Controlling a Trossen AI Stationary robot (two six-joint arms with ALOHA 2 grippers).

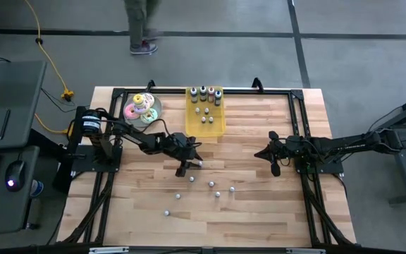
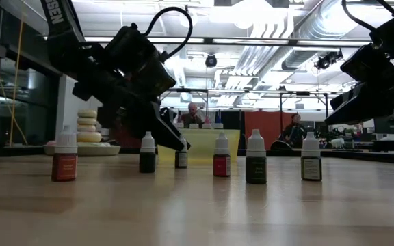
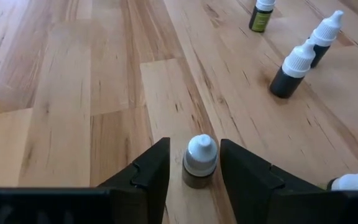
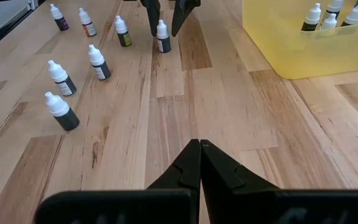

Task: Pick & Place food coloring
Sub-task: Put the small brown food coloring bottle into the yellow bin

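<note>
I see the left gripper [image 3: 201,171] low over the wooden counter [image 3: 104,93], fingers apart astride a small dark white-capped dropper bottle [image 3: 200,162]. Right gripper [image 4: 199,163] idle, fingers together.

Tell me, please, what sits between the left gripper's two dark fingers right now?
In the left wrist view, a small white-capped dropper bottle stands upright between the left gripper's fingers, on bare wooden table.

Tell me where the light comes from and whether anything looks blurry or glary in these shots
Low view: bright ceiling lights glare from behind, leaving the left gripper and the food coloring bottles dark and backlit, with the near tabletop soft. High view: even light, and a person at the top edge is smeared. Left wrist view: the bottle between the fingers is sharp. Right wrist view: the yellow tray is evenly lit.
</note>
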